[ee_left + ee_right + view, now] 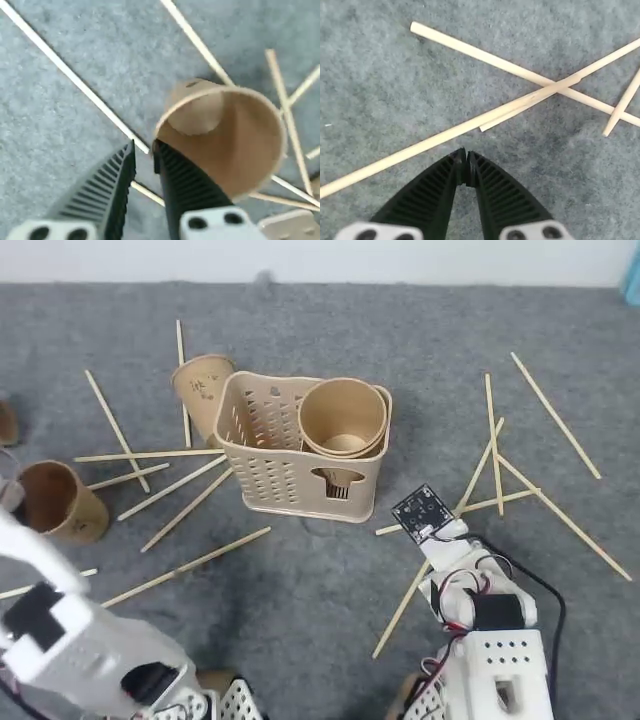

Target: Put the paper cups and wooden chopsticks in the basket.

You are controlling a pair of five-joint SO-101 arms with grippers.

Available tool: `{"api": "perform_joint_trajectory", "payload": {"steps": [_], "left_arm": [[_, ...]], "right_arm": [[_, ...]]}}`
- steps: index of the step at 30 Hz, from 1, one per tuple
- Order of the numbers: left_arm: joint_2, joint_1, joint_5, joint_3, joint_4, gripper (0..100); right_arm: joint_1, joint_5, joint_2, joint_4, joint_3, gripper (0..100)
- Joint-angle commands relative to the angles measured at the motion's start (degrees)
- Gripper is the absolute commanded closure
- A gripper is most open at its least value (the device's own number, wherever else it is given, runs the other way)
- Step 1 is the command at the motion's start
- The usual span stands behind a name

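The cup (225,145), lying on its side on the surface well apart from the basket (290,475), is faced mouth-on by the nearer left gripper (143,150), narrowly parted with one finger at the rim, while the right gripper (466,161) is closed beside a chopstick (420,145).

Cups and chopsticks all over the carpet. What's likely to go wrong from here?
1. The left tool sits at the rim of the cup lying on its side, jaws barely apart. It may nudge the cup into a roll instead of pinching its wall.
2. The right tool is shut just short of a chopstick that lies crossed with a second chopstick. A pick there may drag both or slip.
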Motion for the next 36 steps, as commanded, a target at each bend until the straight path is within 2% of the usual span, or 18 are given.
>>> {"api": "perform_joint_trajectory", "payload": {"steps": [1,9,12,16,22,27,31,36], "left_arm": [[-6.24,3.34,1.05,-4.35,3.25,97],[-8.18,5.54,0.88,-4.88,3.52,97],[-8.88,5.45,-2.20,-5.23,4.57,88],[-11.25,4.75,-2.73,-4.88,4.75,73],[-12.48,-0.18,-2.81,0.48,3.78,73],[-9.23,-1.14,-2.81,11.12,-5.10,73],[-6.15,-0.35,-2.64,15.60,-11.34,78],[-3.08,1.32,-2.73,16.22,-16.97,100]], "right_arm": [[0.40,-0.26,-0.75,-0.84,-0.35,99.1],[0.57,-0.18,-0.75,-0.84,-0.35,99.1],[0.40,-0.18,-0.75,-0.84,-0.35,99.1],[0.40,-0.18,-0.75,-0.84,-0.35,99.1],[0.40,-0.18,-0.75,-0.84,-0.35,99.1],[0.40,-0.09,-0.75,-0.84,-0.35,99.1],[0.40,-0.09,-0.75,-0.84,-0.35,99.1],[0.40,-0.09,-0.75,-0.84,-0.35,99.0]]}}
